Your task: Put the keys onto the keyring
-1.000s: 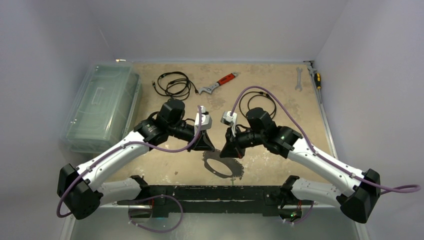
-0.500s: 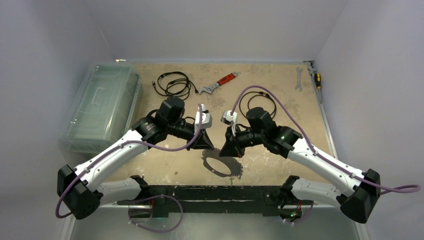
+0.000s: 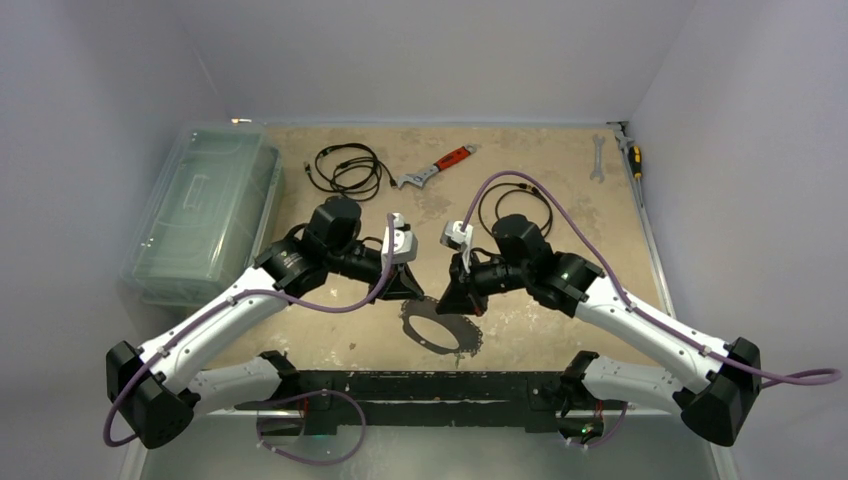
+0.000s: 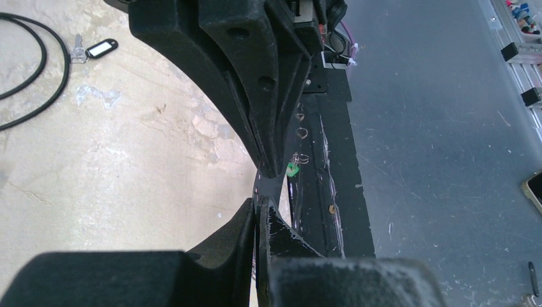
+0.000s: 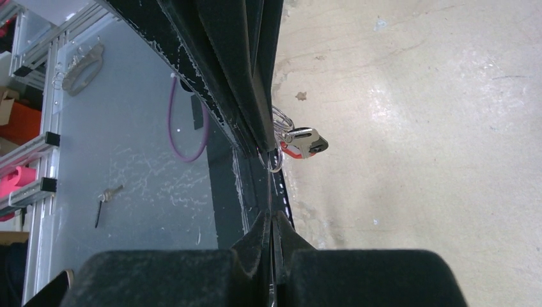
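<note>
You've got both sets of jaws clamped on the thin grey beaded keyring (image 3: 425, 342): left gripper (image 3: 408, 292) at its 10 o'clock, right gripper (image 3: 452, 303) at 2, green-tagged key (image 4: 292, 169) dangling.

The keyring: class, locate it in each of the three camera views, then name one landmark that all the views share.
Top external: the keyring is a grey hoop at centre, just beyond the black base rail.
Left wrist: it is edge-on, a thin line at mid-frame.
Right wrist: it is a thin wire just below centre.
Shared landmark: the black base rail.
</note>
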Controlling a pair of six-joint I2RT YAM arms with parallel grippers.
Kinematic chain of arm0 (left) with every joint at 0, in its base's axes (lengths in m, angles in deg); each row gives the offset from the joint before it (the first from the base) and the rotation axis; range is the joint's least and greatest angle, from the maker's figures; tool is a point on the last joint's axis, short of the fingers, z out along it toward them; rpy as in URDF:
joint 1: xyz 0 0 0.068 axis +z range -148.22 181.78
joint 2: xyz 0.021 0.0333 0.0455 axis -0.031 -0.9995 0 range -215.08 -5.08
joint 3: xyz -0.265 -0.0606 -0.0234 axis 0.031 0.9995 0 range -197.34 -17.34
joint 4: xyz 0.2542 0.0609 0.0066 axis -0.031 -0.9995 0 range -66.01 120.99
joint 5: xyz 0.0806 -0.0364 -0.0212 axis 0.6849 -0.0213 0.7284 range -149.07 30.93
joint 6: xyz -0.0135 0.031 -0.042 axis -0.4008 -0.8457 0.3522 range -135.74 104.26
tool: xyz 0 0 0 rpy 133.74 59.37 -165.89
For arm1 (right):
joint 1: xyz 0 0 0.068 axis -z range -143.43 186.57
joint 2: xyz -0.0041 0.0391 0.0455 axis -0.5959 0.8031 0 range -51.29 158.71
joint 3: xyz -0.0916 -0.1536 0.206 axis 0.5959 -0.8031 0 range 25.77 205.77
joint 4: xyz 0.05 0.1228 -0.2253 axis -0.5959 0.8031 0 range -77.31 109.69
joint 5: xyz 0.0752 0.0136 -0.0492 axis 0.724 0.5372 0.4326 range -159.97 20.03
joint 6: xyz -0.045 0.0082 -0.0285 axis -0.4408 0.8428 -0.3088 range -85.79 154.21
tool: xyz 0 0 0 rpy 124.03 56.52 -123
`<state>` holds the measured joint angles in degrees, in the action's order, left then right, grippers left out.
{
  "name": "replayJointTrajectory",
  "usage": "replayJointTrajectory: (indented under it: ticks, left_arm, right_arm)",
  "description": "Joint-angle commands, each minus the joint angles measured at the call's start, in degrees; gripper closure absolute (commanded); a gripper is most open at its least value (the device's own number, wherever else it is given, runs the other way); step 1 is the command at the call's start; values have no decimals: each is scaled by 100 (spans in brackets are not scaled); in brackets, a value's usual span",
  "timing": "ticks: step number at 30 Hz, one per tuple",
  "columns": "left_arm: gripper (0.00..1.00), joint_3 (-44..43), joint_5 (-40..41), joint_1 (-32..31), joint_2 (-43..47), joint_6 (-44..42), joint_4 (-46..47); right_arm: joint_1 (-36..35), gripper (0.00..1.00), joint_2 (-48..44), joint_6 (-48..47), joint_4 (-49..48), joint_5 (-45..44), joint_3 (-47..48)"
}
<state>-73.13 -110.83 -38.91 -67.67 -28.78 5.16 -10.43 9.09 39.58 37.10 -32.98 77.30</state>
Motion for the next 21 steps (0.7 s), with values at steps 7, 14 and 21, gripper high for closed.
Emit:
replayJointTrajectory:
  ticks: [7,14,21]
  left_arm:
    - [100,247,619,45,490,-498,350]
    - [100,464,520,52,372,-573,580]
    - [100,1179,503,48,552,-129,1490]
  right_arm:
    - [-37,100,180,53,321,-68,23]
    - [-37,100,501,93,301,-133,36]
    - [-37,72,615,160,70,-159,49]
